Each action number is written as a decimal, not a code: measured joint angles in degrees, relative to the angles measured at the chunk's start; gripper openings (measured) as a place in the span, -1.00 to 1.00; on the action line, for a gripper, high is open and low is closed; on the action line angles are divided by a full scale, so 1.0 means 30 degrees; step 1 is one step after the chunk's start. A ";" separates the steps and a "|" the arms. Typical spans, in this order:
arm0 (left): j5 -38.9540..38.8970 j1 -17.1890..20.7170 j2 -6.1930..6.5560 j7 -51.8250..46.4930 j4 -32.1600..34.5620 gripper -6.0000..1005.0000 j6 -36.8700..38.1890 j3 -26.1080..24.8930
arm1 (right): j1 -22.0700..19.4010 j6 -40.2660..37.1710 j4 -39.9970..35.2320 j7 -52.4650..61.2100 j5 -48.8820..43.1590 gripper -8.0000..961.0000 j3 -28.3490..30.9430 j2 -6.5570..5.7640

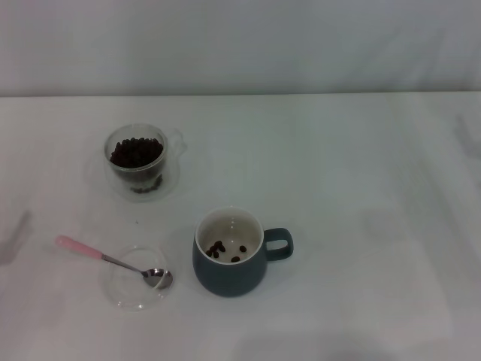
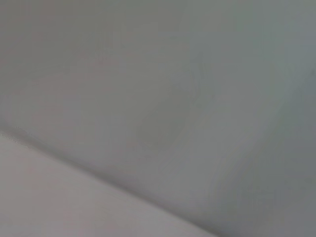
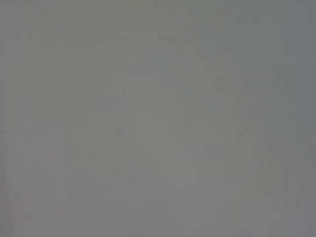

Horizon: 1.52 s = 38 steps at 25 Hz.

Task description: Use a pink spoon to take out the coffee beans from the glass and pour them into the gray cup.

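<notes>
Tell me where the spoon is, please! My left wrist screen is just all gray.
Observer: The spoon lies on the table with its bowl in a shallow clear dish. Its pink handle points to the robot's left.
Operator: Are any beans in the gray cup?
Observer: Yes, a few beans sit at the bottom of the cup.
Operator: And the glass?
Observer: The glass stands farther back, to the cup's left, and holds a dark heap of beans.
</notes>
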 joint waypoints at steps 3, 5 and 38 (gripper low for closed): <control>-0.1186 -0.0224 0.0000 0.2255 -0.0128 0.73 0.0627 -0.0085 | -0.0322 0.0006 0.0089 -0.0009 -0.0081 0.73 -0.0050 0.0068; -0.2159 -0.0375 -0.0010 0.4102 -0.0151 0.72 0.0974 -0.0093 | -0.0607 0.0011 0.0245 -0.0029 -0.0103 0.73 -0.0064 0.0099; -0.6380 -0.0988 0.0130 1.1637 -0.2169 0.72 -0.0309 0.0055 | -0.1917 0.1661 0.4290 -0.4002 -0.0244 0.73 -0.0709 0.0232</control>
